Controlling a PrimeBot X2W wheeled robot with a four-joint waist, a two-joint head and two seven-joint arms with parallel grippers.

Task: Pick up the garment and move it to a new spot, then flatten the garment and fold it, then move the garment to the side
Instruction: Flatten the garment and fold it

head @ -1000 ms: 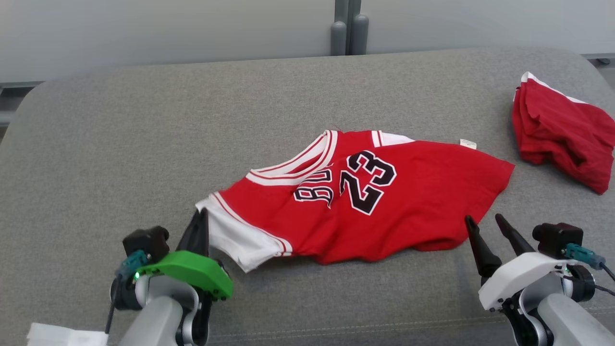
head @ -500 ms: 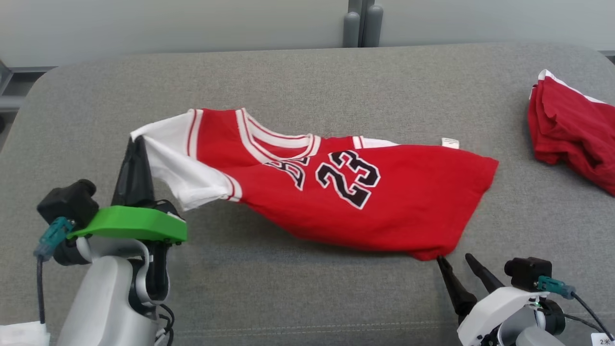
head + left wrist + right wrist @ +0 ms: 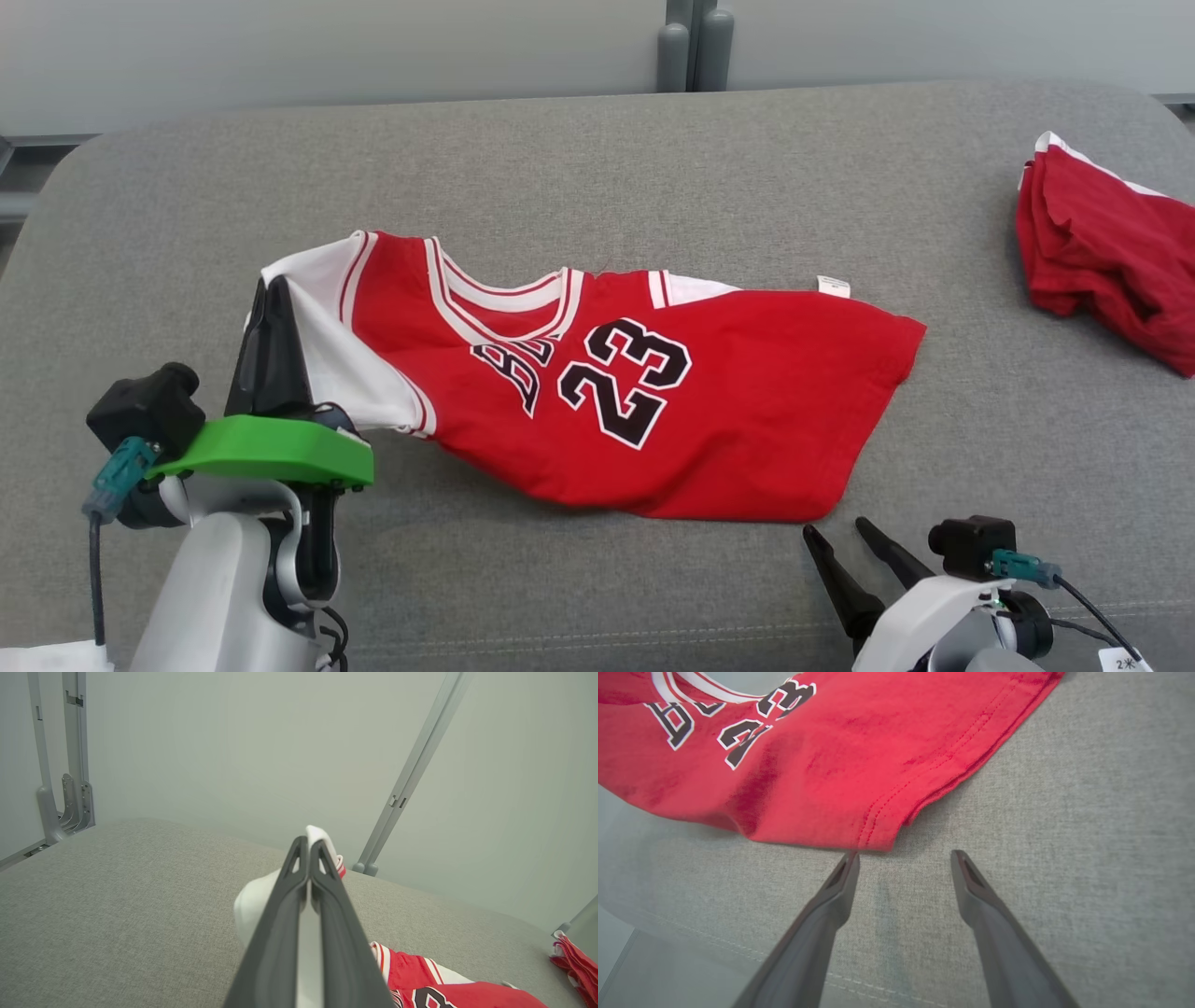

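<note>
Right gripper [image 3: 834, 527]: lowest at lower right of the head view; spread wide, empty; in the right wrist view [image 3: 904, 854] poised over bare grey fabric, left tip just beside the corner of the hem [image 3: 934, 770], contact not clear, right tip well clear.
Hem [image 3: 873, 420]: double-stitched; lies flat on the cushion [image 3: 1064, 812], running up and right in the right wrist view.
Left gripper [image 3: 271, 289]: at lower left, above a green cover [image 3: 271, 453]; pinched tight on the sleeve [image 3: 336, 355] and raised off the cushion; in the left wrist view [image 3: 308, 842] closed at the tips, white cloth above and left of the tips.
Sleeve [image 3: 252, 905]: white, red-striped at the seam; lifted, drawn leftward, hanging from the pinch.
Jersey [image 3: 700, 411]: red, white-trimmed collar, black 23 beside part of a word, face up; sprawls across the middle of the cushion, collar end left, hem end right; raised at the left end, resting elsewhere in soft folds.
Tag [image 3: 834, 286]: small, white; at the far edge of the jersey.
Cushion [image 3: 597, 168]: grey weave, rounded corners; bears both garments.
Red cloth [image 3: 1102, 252]: crumpled heap with a white edge; far right, well apart from the jersey.
Wall [image 3: 327, 47]: pale, plain; behind the cushion.
Posts [image 3: 691, 56]: two grey uprights side by side, against the wall.
</note>
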